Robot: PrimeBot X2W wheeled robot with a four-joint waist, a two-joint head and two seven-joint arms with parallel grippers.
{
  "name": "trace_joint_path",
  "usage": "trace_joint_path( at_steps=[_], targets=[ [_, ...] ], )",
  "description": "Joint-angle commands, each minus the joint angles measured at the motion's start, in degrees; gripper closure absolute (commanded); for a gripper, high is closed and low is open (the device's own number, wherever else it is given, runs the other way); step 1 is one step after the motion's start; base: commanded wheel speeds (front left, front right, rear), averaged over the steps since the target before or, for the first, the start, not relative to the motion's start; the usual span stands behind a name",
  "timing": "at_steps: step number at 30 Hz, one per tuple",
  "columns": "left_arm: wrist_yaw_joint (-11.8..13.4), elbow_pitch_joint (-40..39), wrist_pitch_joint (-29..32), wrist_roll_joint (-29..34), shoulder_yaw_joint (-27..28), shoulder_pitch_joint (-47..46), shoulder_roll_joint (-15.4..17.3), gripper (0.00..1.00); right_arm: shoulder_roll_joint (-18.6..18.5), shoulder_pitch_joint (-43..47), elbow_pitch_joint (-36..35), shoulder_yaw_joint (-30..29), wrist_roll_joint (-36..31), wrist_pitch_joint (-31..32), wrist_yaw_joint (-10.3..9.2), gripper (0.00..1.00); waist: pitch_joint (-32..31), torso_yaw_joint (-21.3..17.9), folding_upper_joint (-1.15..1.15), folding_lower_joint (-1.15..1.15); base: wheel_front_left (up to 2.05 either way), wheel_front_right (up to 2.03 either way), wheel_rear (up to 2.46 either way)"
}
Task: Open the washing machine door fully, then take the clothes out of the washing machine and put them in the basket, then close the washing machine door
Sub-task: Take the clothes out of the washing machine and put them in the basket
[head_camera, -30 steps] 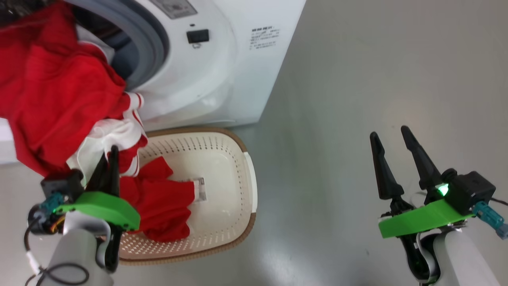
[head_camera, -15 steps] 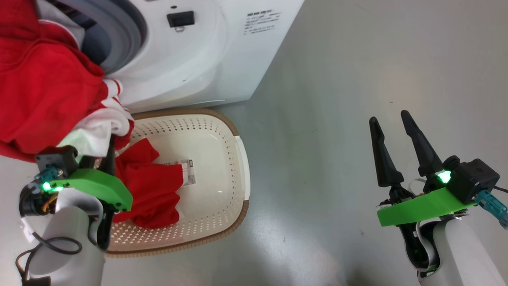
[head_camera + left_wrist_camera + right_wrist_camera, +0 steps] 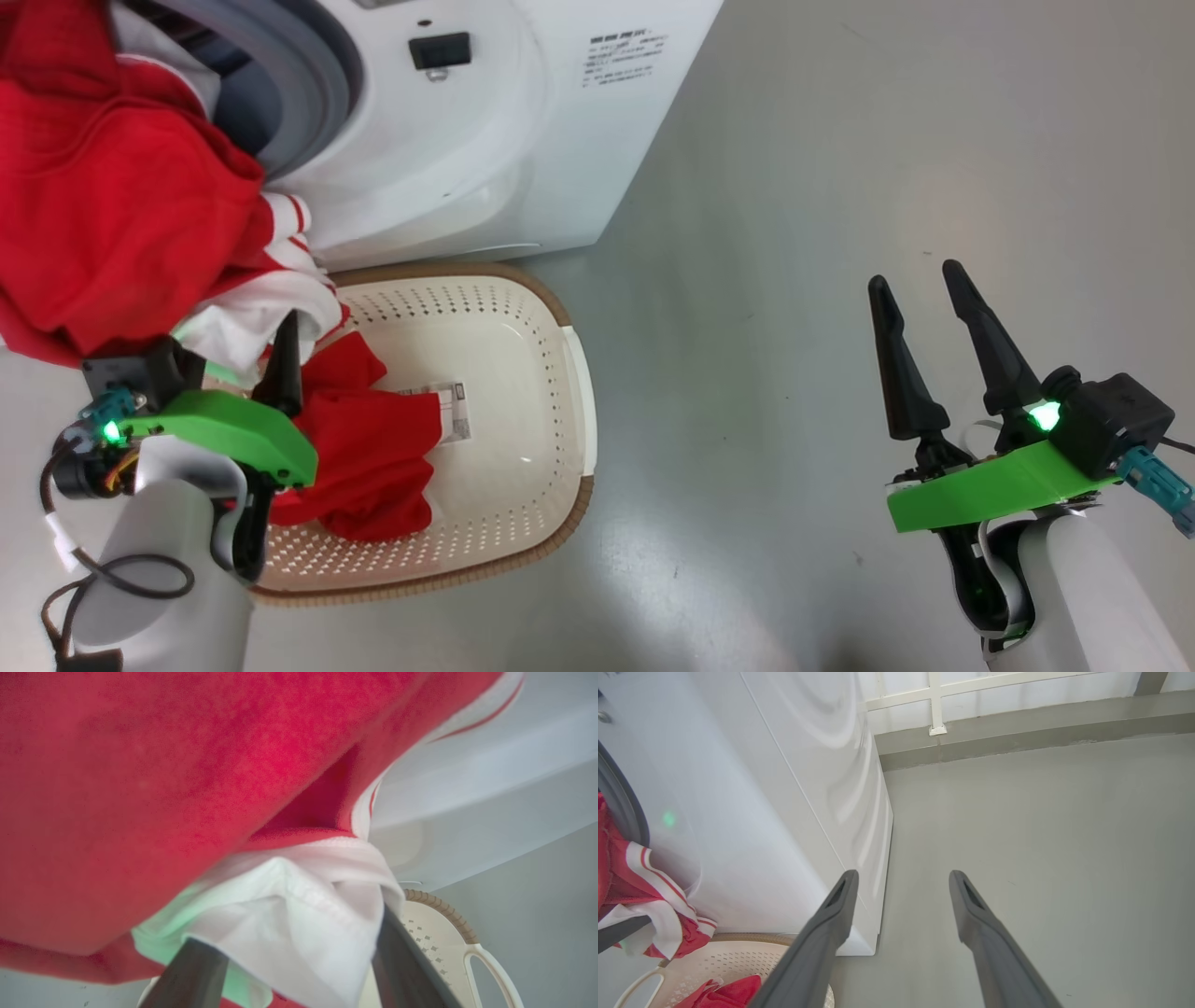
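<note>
**Clothes (image 3: 121,205) may miss the basket (image 3: 523,373)**

They hang mostly from the washing machine (image 3: 485,159) mouth, a tail in the basket; left gripper (image 3: 289,942) stands wide, white edge draped between, so it may snag or spill. Right gripper (image 3: 915,275) spread, empty

No legible text found. White front-loading washing machine (image 3: 485,159): small block of dark print (image 3: 621,59) on its front, far right, too fine to read. Cream-white perforated plastic basket (image 3: 537,373): paper label (image 3: 455,411) on its bottom, markings illegible.
</note>
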Motion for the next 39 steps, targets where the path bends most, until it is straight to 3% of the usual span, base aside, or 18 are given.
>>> trace_joint_path(
  at_steps=[1,19,39],
  targets=[
    [-0.3,-1.8,-0.3,-0.3,1.5,1.8,1.5,0.00,-0.4,0.3,-1.1,1.3,-0.6,-0.4,0.02,0.00,-0.4,0.3,0.00,0.00,0.00,0.00,0.00],
    [-0.3,-24.4,-0.3,5.9,7.8,14.6,-2.0,0.00,-0.4,1.9,-0.7,0.2,-3.2,-0.4,0.02,0.00,-3.8,3.8,0.00,0.00,0.00,0.00,0.00],
    [-0.3,-41.0,-0.3,5.2,9.6,27.0,-4.4,0.00,-0.4,3.3,-0.5,-0.8,-3.9,-0.4,0.02,0.00,-6.0,4.5,0.00,0.00,0.00,0.00,0.00]
  ],
)
